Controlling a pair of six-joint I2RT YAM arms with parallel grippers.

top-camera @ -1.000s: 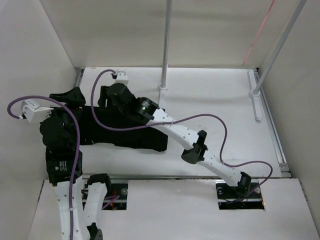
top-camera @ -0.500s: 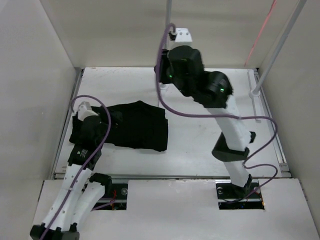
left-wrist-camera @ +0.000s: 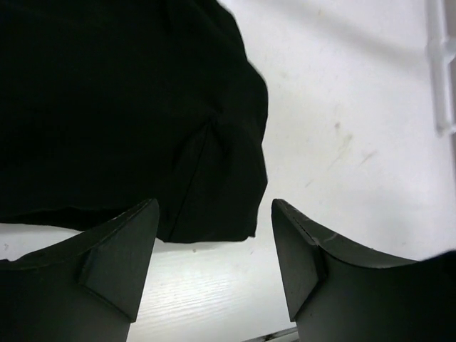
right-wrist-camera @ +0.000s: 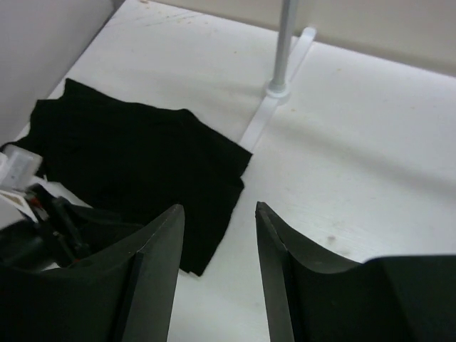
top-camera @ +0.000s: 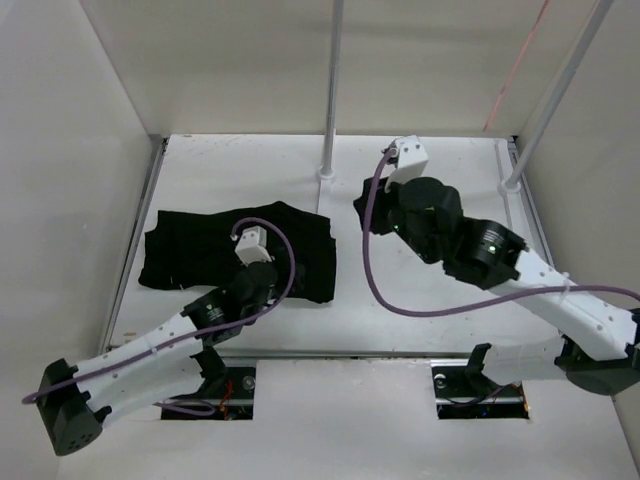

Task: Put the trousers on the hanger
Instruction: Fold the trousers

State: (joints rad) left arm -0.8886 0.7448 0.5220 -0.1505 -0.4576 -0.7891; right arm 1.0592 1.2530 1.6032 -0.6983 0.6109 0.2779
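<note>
The black trousers [top-camera: 195, 250] lie folded flat on the left half of the white table, also seen in the left wrist view [left-wrist-camera: 121, 107] and the right wrist view [right-wrist-camera: 128, 164]. My left gripper [top-camera: 272, 280] hovers low over their near right corner, open, with nothing between its fingers [left-wrist-camera: 212, 214]. My right gripper [top-camera: 362, 215] hangs to the right of the trousers, apart from them, open and empty [right-wrist-camera: 219, 214]. Of the hanger [top-camera: 515, 70] only the white upright poles and their floor brackets show.
Two white upright poles stand at the back, one in the middle [top-camera: 330, 90] and one on the right [top-camera: 555, 95], each on a floor bracket. A metal rail [top-camera: 545, 260] runs along the table's right edge. Walls close in the left, back and right. Purple cables loop off both arms.
The right arm left the trousers, rose toward the middle pole, then came down to their right. The left arm swung from their left end to their near right corner. The trousers now lie flat.
</note>
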